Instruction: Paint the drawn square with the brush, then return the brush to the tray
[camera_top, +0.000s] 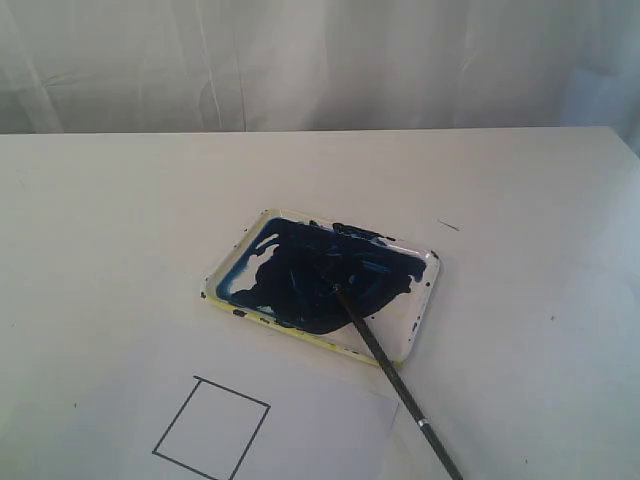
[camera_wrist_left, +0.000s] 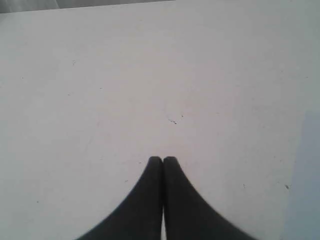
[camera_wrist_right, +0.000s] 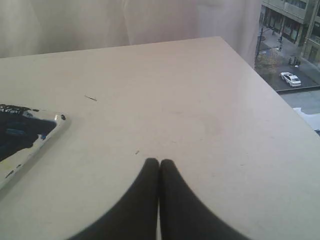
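left gripper (camera_wrist_left: 162, 160): pinched tight, empty, only bare table (camera_wrist_left: 150, 75) ahead
right gripper (camera_wrist_right: 159, 162): clamped too, empty, tray (camera_wrist_right: 47, 134) nearby, untouched
brush (camera_top: 390, 375): tip in tray, neither gripper holds it
drawn square (camera_top: 212, 430): white inside

Glossy blue-smeared tray (camera_top: 422, 298), matt white table (camera_top: 110, 210)

There is one counter (camera_top: 120, 230), and on it one tray (camera_top: 416, 322), one brush (camera_top: 395, 380) and one drawn square (camera_top: 211, 428). One thin dark fleck (camera_top: 448, 225) lies on the table just beyond the far right corner of the tray. There are two grippers, the left gripper (camera_wrist_left: 162, 160) and the right gripper (camera_wrist_right: 159, 162). Each has two black fingers (camera_wrist_left: 147, 195), four in all.
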